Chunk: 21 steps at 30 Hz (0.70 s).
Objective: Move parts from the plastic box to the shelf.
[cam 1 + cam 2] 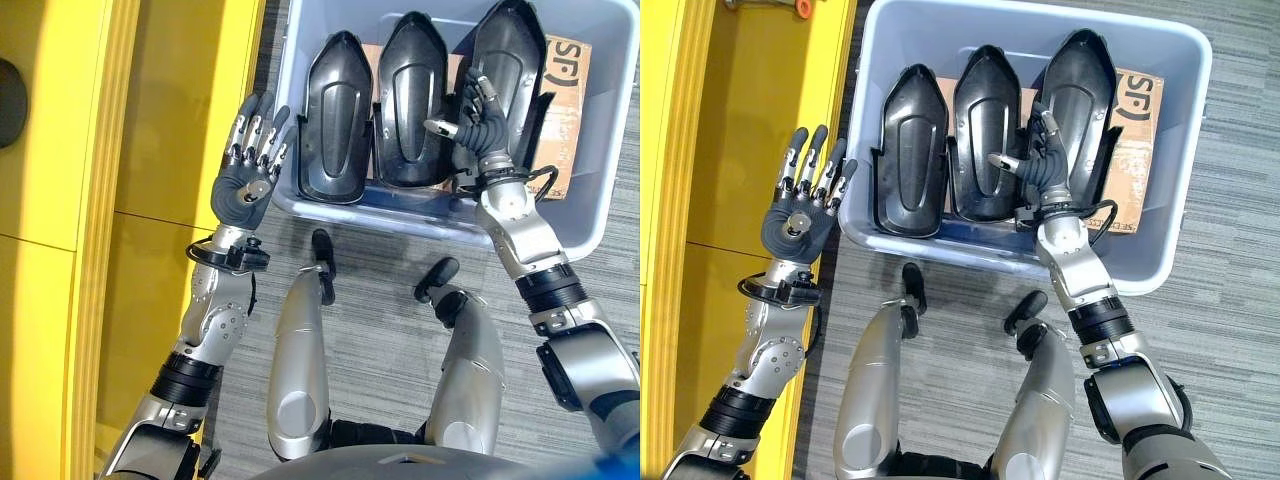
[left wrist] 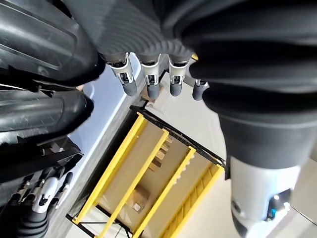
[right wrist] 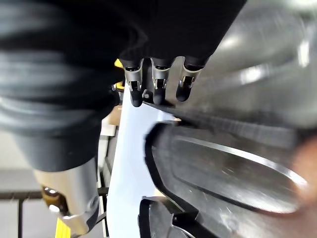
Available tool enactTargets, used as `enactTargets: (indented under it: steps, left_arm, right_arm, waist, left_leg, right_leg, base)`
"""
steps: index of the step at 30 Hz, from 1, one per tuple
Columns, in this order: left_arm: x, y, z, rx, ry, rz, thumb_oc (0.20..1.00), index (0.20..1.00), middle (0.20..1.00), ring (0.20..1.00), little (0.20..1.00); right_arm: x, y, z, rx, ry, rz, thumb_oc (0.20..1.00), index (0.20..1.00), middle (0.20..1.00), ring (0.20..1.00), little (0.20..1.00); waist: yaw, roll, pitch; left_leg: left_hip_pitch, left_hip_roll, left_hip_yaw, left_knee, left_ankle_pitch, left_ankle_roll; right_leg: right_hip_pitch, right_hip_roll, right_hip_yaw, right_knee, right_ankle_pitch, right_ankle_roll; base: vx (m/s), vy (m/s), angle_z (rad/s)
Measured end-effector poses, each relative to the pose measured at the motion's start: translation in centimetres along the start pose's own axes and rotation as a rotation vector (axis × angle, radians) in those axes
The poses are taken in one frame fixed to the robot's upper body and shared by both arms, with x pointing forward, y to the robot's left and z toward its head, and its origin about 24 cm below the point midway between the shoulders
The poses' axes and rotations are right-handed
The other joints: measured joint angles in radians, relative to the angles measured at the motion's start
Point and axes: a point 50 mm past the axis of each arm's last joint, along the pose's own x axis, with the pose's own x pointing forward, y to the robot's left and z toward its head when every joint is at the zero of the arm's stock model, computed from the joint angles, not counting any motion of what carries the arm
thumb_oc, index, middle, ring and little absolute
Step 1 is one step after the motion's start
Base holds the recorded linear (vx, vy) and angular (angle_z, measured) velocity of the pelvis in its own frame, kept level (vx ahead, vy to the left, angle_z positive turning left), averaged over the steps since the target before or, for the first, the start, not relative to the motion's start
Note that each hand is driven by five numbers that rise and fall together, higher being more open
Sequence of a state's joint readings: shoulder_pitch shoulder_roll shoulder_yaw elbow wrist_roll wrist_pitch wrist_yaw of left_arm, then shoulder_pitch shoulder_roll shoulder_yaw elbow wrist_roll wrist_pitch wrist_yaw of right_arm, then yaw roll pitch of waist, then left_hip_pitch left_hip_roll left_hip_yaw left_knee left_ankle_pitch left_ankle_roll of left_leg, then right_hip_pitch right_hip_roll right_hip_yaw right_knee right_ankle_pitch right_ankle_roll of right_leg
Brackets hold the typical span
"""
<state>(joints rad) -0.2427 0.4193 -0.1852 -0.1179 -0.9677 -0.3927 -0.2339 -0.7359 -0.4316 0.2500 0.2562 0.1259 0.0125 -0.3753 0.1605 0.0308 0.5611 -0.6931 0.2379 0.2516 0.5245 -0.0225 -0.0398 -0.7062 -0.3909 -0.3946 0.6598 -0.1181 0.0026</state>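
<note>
The rightmost part [image 1: 1080,100], lengthwise away from the robot, is under the right hand [image 1: 1045,165], fingers spread open, nothing gripped; the left hand [image 1: 800,215] is spread empty.

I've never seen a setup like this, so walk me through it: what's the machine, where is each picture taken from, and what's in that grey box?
This is a humanoid robot with two silver arms. Two pictures look down from its head; the other two come from cameras on its wrists, close behind the fingers. On the carpeted floor stands a grey plastic box holding three black moulded parts side by side, with a cardboard piece beneath them. The right hand is inside the box, over the rightmost part; it is not gripping it yet. The left hand is open, fingers spread, holding nothing, beside the box's outer wall. The yellow shelf stands to the robot's left.
</note>
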Motion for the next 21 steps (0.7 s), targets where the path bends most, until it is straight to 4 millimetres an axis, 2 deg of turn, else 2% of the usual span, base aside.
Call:
enactTargets:
  steps: [4,5,7,9,13,14,17,21]
  left_arm:
    - [-0.1,-0.1,-0.1,0.001,0.008,-0.005,1.0,1.0,1.0,1.0,1.0]
    - [-0.6,-0.2,-0.2,-0.004,0.017,0.001,1.0,1.0,1.0,1.0,1.0]
    - [-0.7,-0.3,-0.4,-0.009,0.025,0.001,1.0,1.0,1.0,1.0,1.0]
    - [-1.2,-0.6,-0.2,-0.016,0.021,-0.001,1.0,1.0,1.0,1.0,1.0]
    - [-1.2,-0.9,0.0,-0.021,0.01,-0.012,1.0,1.0,1.0,1.0,1.0]
    - [-1.0,-1.2,0.0,-0.025,0.017,-0.032,1.0,1.0,1.0,1.0,1.0]
    - [-1.0,-1.3,-0.2,-0.028,0.034,-0.043,1.0,1.0,1.0,1.0,1.0]
    - [-1.0,-1.5,-0.4,-0.034,0.044,-0.047,1.0,1.0,1.0,1.0,1.0]
  right_arm:
    - [-0.1,-0.8,2.5,-0.153,-0.196,-0.144,1.0,1.0,1.0,1.0,1.0]
    - [-0.4,-1.0,3.5,-0.146,-0.257,-0.182,1.0,1.0,1.0,1.0,1.0]
    - [-1.0,-1.2,4.2,-0.135,-0.317,-0.221,1.0,1.0,1.0,1.0,1.0]
    - [-2.4,-1.9,6.4,-0.101,-0.476,-0.296,1.0,1.0,1.0,1.0,1.0]
    - [-2.7,-1.9,7.6,-0.068,-0.536,-0.313,1.0,1.0,1.0,1.0,1.0]
    - [-3.0,-2.0,8.8,-0.087,-0.601,-0.334,1.0,1.0,1.0,1.0,1.0]
    - [-3.1,-2.4,8.8,-0.103,-0.607,-0.378,1.0,1.0,1.0,1.0,1.0]
    - [-3.5,-3.6,6.1,-0.172,-0.454,-0.504,1.0,1.0,1.0,1.0,1.0]
  waist:
    - [-0.004,0.003,0.0]
    - [-0.011,0.008,0.001]
    - [-0.017,0.011,0.0]
    - [-0.021,0.017,-0.001]
    - [-0.037,0.023,-0.001]
    - [-0.038,0.025,0.0]
    - [-0.047,0.025,-0.001]
    - [-0.066,0.026,0.0]
  left_leg:
    - [-0.004,0.01,0.013,-0.012,0.002,0.005]
    - [-0.002,0.007,0.015,-0.021,0.002,0.002]
    - [0.018,0.003,0.022,-0.03,0.002,0.002]
    - [0.05,0.0,0.044,-0.053,0.005,0.004]
    - [0.066,0.004,0.054,-0.053,0.006,0.004]
    - [0.068,0.008,0.062,-0.052,0.005,0.004]
    - [0.09,0.01,0.071,-0.05,-0.002,0.002]
    - [0.105,0.01,0.088,-0.049,-0.012,0.004]
  right_leg:
    - [-0.009,0.018,0.007,-0.031,0.015,0.0]
    - [-0.008,0.026,0.018,-0.044,0.019,0.003]
    - [0.005,0.034,0.034,-0.058,0.026,0.009]
    - [0.022,0.043,0.052,-0.089,0.042,0.015]
    - [0.035,0.047,0.053,-0.097,0.05,0.015]
    - [0.031,0.052,0.061,-0.101,0.054,0.014]
    - [0.045,0.054,0.07,-0.101,0.054,0.015]
    - [0.049,0.057,0.086,-0.111,0.055,0.021]
  base:
    - [0.02,0.066,-0.1]
    - [0.02,0.048,-0.15]
    - [0.02,0.047,-0.08]
    - [0.02,0.034,-0.16]
    - [-0.01,0.032,-0.08]
    - [0.03,0.035,-0.14]
    - [0.04,0.058,-0.1]
    - [0.03,0.063,-0.11]
